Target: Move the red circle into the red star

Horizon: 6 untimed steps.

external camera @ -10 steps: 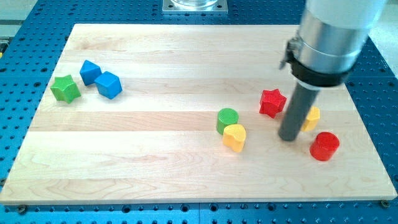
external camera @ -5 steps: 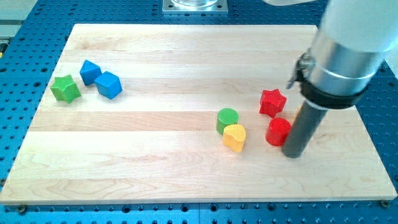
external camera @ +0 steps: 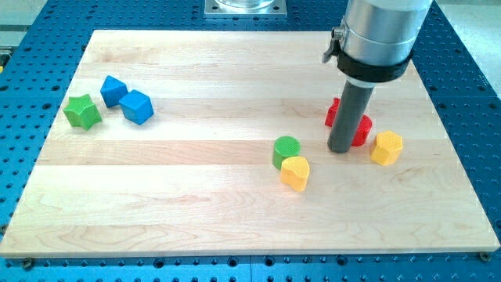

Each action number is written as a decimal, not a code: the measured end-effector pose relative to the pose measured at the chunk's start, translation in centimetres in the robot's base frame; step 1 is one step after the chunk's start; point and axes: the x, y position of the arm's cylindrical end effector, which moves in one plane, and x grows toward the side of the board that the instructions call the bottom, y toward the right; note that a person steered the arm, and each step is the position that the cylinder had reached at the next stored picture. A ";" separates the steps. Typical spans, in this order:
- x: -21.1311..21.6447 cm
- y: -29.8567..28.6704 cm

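Observation:
My tip (external camera: 340, 150) rests on the wooden board (external camera: 196, 196) at the view's right. The dark rod hides most of the two red blocks. A bit of the red star (external camera: 332, 114) shows on the rod's left. A bit of the red circle (external camera: 362, 130) shows on the rod's right, level with the tip's upper right. The two red blocks seem to touch behind the rod, but the contact is hidden.
A yellow hexagon block (external camera: 386, 147) lies right of the tip. A green circle (external camera: 286, 149) and a yellow heart (external camera: 295, 172) touch to the tip's left. Two blue blocks (external camera: 114, 90) (external camera: 137, 106) and a green star (external camera: 82, 111) sit at the far left.
The red circle went from the lower right to beside the red star. My tip swept left and up behind it. The yellow hexagon, hidden before, now shows.

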 end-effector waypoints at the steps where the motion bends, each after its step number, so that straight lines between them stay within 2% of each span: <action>1: -1.8 0.0; 2: -2.8 -0.3; 4: 1.3 -0.4; 5: 1.0 4.3; 6: -2.1 5.8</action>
